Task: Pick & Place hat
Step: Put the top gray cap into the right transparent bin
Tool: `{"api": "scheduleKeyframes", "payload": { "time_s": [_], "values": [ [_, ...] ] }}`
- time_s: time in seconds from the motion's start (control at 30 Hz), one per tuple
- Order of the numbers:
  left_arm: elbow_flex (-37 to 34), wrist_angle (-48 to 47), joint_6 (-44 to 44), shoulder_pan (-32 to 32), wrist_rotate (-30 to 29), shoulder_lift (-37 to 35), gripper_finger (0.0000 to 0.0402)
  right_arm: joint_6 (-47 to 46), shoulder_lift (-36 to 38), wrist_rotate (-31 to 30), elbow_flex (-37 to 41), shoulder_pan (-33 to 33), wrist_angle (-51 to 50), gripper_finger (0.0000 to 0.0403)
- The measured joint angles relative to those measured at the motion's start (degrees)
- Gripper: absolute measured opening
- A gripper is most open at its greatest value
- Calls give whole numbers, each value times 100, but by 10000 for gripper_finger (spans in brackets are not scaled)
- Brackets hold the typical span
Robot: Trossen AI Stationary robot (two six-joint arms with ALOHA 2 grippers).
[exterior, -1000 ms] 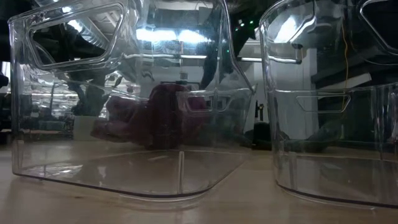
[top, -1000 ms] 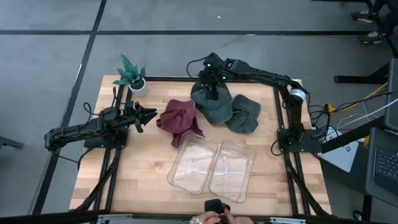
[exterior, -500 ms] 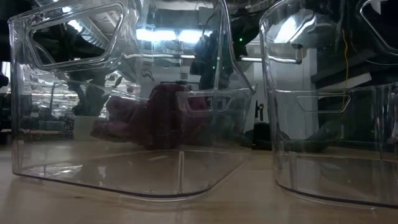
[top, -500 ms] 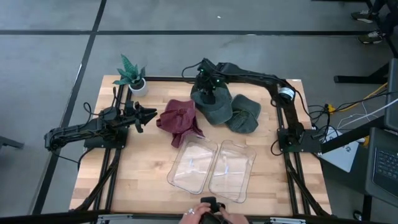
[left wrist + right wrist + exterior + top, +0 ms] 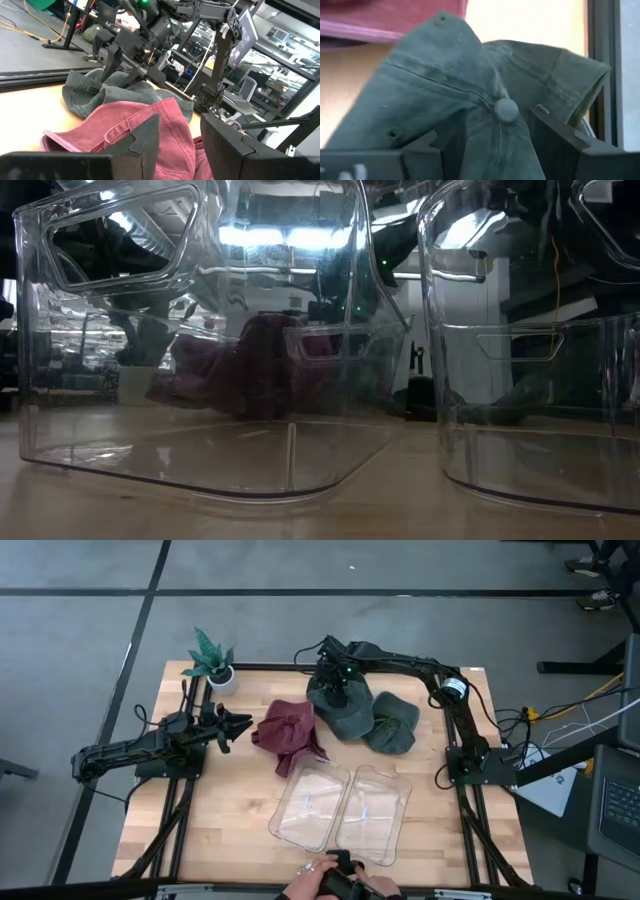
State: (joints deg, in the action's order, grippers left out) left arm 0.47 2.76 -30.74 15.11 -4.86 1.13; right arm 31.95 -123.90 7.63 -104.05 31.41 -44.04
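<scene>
Hat (image 5: 470, 105) crown sits between right tool (image 5: 497, 132) fingers — jaws apart.

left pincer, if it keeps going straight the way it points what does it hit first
Most likely the red hat: the left pincer aims straight at it, with the green hat lying beyond. How close the red hat is, the wrist view alone does not settle.

A pale wooden bench (image 5: 230, 810) with a dark frame stood on a grey concrete floor (image 5: 80, 610) crossed by dark seam lines. A small potted plant (image 5: 212, 660) sat at one far corner of the bench. Cables (image 5: 560, 710) trailed over the floor beside it. Bright ceiling lights (image 5: 270, 235) glared in the room behind, among metal stands and screens (image 5: 247, 30).
</scene>
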Motion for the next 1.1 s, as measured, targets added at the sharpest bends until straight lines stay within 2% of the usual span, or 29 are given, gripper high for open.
{"api": "scheduleKeyframes", "payload": {
  "time_s": [0.47,0.6,0.87,0.93,1.1],
  "values": [
    [0,-2,0,0,0,0,136,-327,-174,129,0,47,-72,197],
    [-2,-2,0,-2,0,0,136,-346,-174,200,0,47,-91,153],
    [0,-1,0,-1,0,-2,136,-617,-174,104,0,47,-99,13],
    [0,0,0,-2,0,-2,136,-630,-174,99,0,47,-99,8],
    [-1,0,0,0,0,0,136,-646,-174,97,0,47,-77,34]
  ]
}}
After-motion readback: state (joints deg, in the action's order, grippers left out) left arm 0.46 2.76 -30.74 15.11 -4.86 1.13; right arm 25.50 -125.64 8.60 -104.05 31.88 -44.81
